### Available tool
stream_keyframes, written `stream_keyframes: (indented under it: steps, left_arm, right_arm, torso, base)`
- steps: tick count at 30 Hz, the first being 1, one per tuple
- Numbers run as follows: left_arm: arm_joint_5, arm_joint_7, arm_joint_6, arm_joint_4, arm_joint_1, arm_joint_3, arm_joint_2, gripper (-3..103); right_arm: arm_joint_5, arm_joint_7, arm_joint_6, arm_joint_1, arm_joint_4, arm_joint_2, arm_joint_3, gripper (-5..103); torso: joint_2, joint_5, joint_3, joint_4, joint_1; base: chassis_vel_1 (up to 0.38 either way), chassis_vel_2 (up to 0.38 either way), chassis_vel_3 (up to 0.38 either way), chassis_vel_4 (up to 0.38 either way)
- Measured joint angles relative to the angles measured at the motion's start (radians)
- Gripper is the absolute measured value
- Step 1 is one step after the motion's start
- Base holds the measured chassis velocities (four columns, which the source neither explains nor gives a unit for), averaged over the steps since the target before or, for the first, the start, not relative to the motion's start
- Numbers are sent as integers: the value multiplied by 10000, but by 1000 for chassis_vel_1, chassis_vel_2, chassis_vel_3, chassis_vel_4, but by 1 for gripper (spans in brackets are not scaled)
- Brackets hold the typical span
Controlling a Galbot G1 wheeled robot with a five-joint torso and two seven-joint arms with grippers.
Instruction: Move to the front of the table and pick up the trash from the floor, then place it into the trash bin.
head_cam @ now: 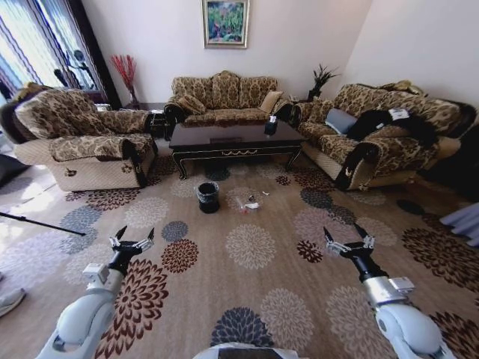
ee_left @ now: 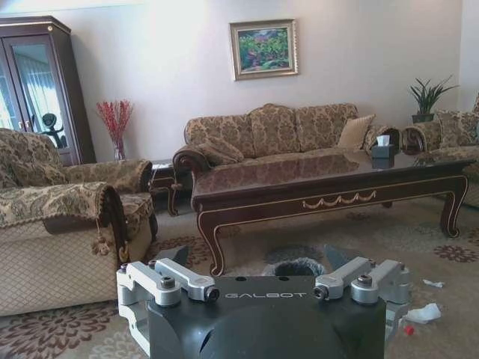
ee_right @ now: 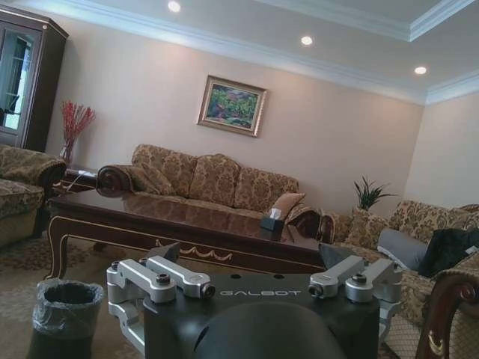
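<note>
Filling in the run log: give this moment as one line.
phase: approach | left claw: open, empty | right claw: open, empty | trash: on floor beside trash bin, before table

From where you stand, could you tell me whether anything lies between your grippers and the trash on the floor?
Nothing visible does. Open carpet floor runs from the left gripper and right gripper, both open and held well above the floor, to the trash before the table. The trash bin stands just left of the trash, not in the path.

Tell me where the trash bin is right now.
In the head view the trash bin stands on the carpet just in front of the table, toward its left end, with the trash to its right.
</note>
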Motion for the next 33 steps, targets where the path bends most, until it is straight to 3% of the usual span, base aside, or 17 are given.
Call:
stream_keyframes:
  steps: [33]
  left_arm:
    - [90,55,19,54,63,-40,-211,100]
  right_arm:
    - [-34,-152,193,-145,-260,488,17,100]
  torso:
    - [-1528,0,-853,0,-675]
  base:
    - [0,0,0,0]
